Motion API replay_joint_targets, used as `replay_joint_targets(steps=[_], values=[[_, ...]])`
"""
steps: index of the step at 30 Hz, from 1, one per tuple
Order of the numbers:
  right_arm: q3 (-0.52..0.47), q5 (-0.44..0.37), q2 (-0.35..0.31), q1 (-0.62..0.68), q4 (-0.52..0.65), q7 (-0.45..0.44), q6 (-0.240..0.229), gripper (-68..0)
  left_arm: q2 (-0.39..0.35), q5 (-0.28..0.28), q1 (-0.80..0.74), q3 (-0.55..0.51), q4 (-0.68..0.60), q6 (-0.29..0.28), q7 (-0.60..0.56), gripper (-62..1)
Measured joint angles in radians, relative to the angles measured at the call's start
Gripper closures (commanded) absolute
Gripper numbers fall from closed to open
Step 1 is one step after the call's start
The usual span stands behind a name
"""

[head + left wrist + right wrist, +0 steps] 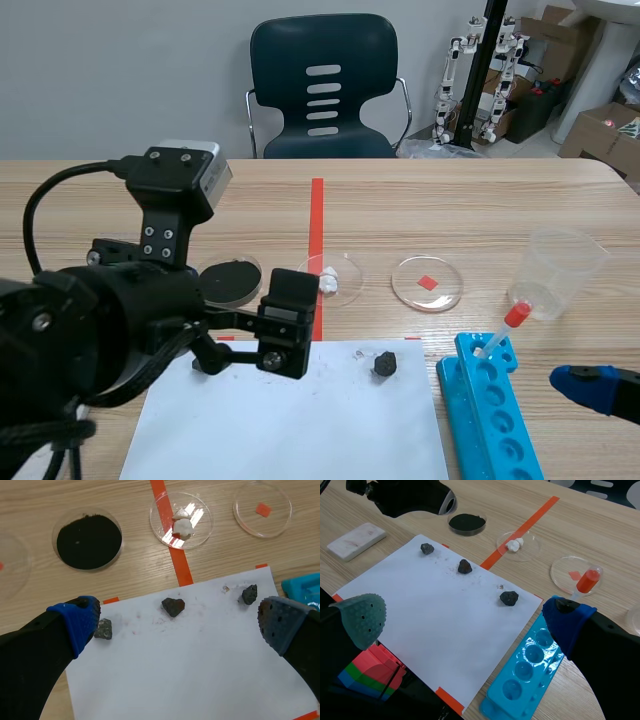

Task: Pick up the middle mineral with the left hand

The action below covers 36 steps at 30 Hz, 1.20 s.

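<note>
Three dark minerals lie in a row on the white paper point(200, 670). The middle mineral point(173, 606), heart-shaped and dark brown, sits between and just ahead of the fingertips of my left gripper point(177, 621), which hovers open above the paper. The left mineral point(103, 629) lies beside the blue pad, the right mineral point(249, 594) near the grey pad. In the scene view my left gripper point(262, 345) hides the middle mineral; the right mineral point(385, 365) and part of the left one show. My right gripper point(465, 620) stands open and empty to the right of the paper, and the middle mineral point(465, 566) lies well ahead of it.
Beyond the paper stand a dish of black powder point(232, 280), a dish with white lumps point(335, 280) and a dish with a red chip point(428, 283). A clear cup point(555, 270) and a blue tube rack point(490, 410) with a red-capped tube point(505, 330) are at the right.
</note>
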State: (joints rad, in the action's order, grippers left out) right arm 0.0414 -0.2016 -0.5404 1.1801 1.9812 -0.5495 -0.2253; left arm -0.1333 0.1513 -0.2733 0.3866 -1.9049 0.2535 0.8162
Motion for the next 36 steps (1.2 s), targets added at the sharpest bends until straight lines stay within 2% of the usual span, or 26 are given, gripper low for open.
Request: replay_joint_targets(steps=[1, 2, 3, 7, 11, 15, 21, 28, 36], values=[[0.000, 0.000, 0.000, 0.000, 0.000, 0.000, 0.000, -67.9, 0.000, 0.004, 0.018, 0.024, 0.001, 0.095, 0.037, -62.3], [0.000, 0.000, 0.000, 0.000, 0.000, 0.000, -0.003, -67.9, 0.000, 0.004, 0.036, 0.043, 0.003, 0.159, 0.069, -62.3], [0.000, 0.000, 0.000, 0.000, 0.000, 0.000, -0.003, -67.9, 0.000, 0.000, 0.053, 0.056, 0.011, 0.189, 0.097, -62.3], [0.000, 0.000, 0.000, 0.000, 0.000, 0.000, -0.003, -67.9, -0.003, 0.000, 0.152, 0.121, 0.096, 0.219, 0.185, -62.3], [0.000, 0.000, 0.000, 0.000, 0.000, 0.000, -0.003, -67.9, -0.003, 0.002, 0.228, 0.206, 0.220, 0.293, 0.185, -62.3], [0.000, 0.000, 0.000, 0.000, 0.000, 0.000, -0.003, -67.9, -0.003, 0.026, 0.280, 0.262, 0.313, 0.343, 0.187, -62.3], [0.000, 0.000, 0.000, 0.000, 0.000, 0.000, -0.003, -67.9, 0.010, 0.026, 0.378, 0.327, 0.396, 0.360, 0.197, -62.3], [0.000, 0.000, 0.000, 0.000, 0.000, 0.000, -0.003, -67.9, 0.064, 0.040, 0.480, 0.320, 0.574, 0.360, 0.266, -62.3], [0.000, 0.000, 0.000, 0.000, 0.000, 0.000, -0.003, -67.9, 0.101, 0.057, 0.544, 0.320, 0.703, 0.358, 0.313, -62.3]])
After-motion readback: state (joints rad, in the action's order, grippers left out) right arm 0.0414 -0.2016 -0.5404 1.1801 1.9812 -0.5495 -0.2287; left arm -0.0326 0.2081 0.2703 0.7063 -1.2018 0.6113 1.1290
